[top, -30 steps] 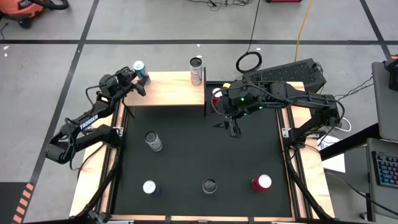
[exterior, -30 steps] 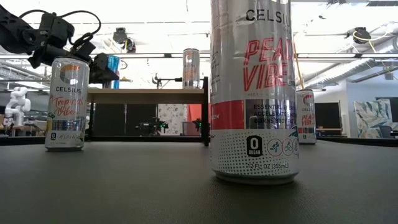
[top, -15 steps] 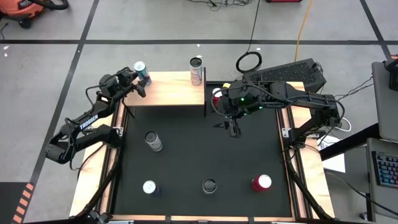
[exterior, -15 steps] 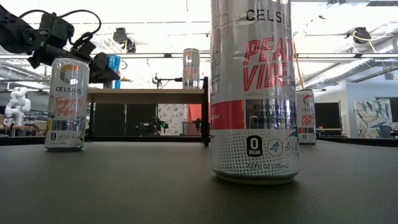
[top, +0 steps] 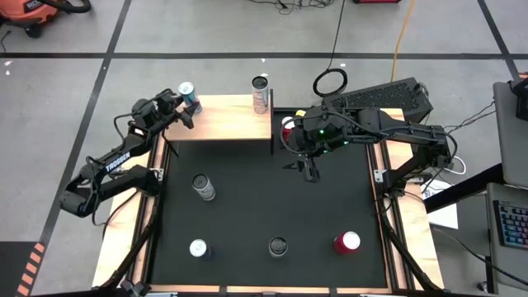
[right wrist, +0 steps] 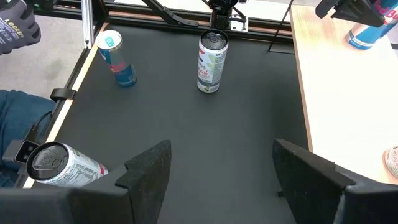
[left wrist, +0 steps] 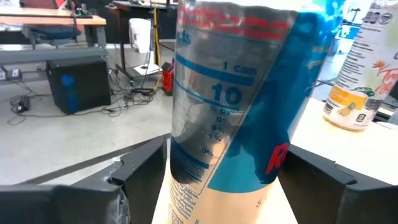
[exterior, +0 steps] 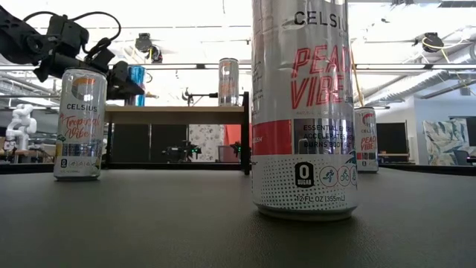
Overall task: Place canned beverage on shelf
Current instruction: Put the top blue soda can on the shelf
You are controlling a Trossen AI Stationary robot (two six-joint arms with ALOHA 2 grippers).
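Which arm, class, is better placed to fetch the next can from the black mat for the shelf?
The right. The right gripper hangs open and empty over the mat, near the standing cans. The left gripper is busy at the shelf, its fingers either side of the blue can.

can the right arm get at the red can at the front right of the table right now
Probably yes. The right pincer hangs open and empty over bare mat, and nothing stands between it and the red can; the nearest other can sits off to the side.
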